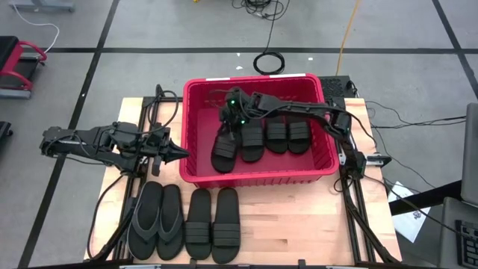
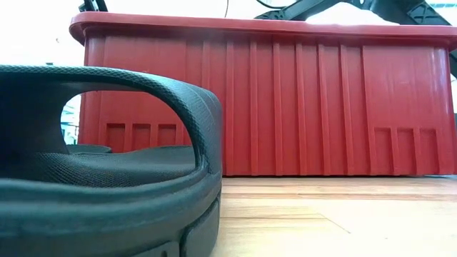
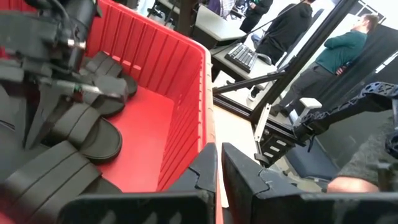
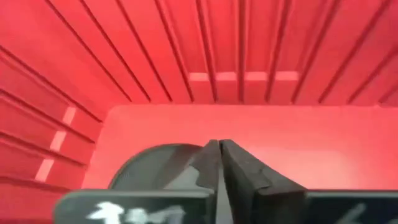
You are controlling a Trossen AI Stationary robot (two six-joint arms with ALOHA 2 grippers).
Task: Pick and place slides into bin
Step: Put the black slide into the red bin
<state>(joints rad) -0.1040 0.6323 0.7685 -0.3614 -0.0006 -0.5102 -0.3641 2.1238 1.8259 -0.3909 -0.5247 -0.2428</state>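
Placing step: four slides [image 1: 258, 138] lie in the bin [image 1: 196, 123], four more [image 1: 184, 222] wait on the table [image 1: 299, 232]; right gripper [image 1: 230, 113], closed and empty, hovers inside; left gripper [image 1: 181, 153], closed, waits beside; next, fetching a table slide.

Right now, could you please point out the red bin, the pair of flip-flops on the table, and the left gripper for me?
red bin [image 1: 258, 176]: high view, on its near wall.
flip-flops [image 1: 157, 218]: high view, on the pair's middle, beside the strap slides.
left gripper [image 1: 184, 153]: high view, at the tip of its shut jaws, beside the bin's left wall.
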